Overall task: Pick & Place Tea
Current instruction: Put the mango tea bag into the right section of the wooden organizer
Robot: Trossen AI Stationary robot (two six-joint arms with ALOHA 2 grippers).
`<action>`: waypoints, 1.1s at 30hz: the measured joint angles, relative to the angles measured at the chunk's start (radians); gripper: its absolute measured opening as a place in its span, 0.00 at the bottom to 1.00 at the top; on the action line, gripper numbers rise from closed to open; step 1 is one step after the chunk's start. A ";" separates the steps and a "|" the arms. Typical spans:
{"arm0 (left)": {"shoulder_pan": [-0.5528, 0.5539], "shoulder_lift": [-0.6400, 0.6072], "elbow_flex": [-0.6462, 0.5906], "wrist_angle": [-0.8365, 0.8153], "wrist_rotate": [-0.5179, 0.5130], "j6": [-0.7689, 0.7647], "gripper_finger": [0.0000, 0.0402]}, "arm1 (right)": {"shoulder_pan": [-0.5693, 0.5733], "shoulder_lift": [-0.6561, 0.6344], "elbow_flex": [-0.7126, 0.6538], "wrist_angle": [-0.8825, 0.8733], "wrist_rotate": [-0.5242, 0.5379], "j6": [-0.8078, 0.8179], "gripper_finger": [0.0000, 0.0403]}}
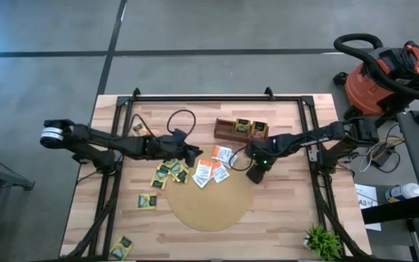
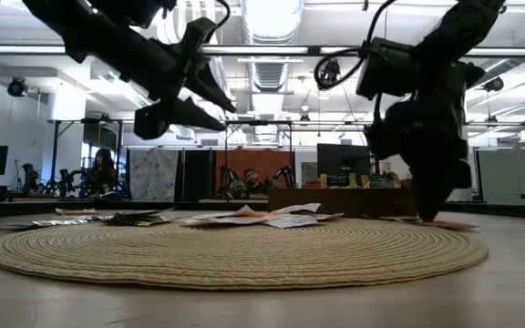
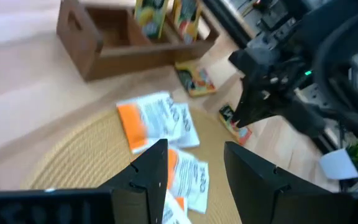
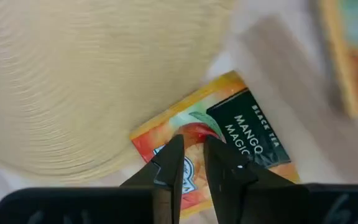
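Right hand [image 4: 192, 163] down at the round woven mat's [image 4: 73, 74] edge, fingers nearly closed, pinching a flat orange-and-dark-green paper sachet [image 4: 219, 146] reading "BLACK TEA MANGO MAGIC"; left hand [image 3: 194, 168] open, empty

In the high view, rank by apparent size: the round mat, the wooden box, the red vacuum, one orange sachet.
1. Round mat
2. Red vacuum, though it sits off the table, so its distance from the camera may skew this
3. Wooden box
4. Orange sachet

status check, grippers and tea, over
Right gripper down on orange sachet at mat edge, fingers nearly closed. Left gripper open above white sachets. Nothing blocking.
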 joint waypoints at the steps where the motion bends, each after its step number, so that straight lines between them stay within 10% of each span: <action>1: -0.005 0.013 0.000 0.004 -0.001 -0.010 0.38 | 0.011 -0.001 0.003 0.015 0.000 -0.001 0.15; 16: -0.029 0.268 0.195 0.017 0.080 0.073 0.38 | 0.067 -0.248 -0.007 -0.151 0.087 0.113 0.16; 25: 0.009 0.517 0.451 0.012 0.251 0.170 0.38 | 0.187 -0.200 -0.059 -0.039 0.058 0.251 0.17; 33: 0.064 0.656 0.583 -0.009 0.369 0.169 0.38 | 0.291 -0.127 -0.065 -0.023 0.264 0.346 0.17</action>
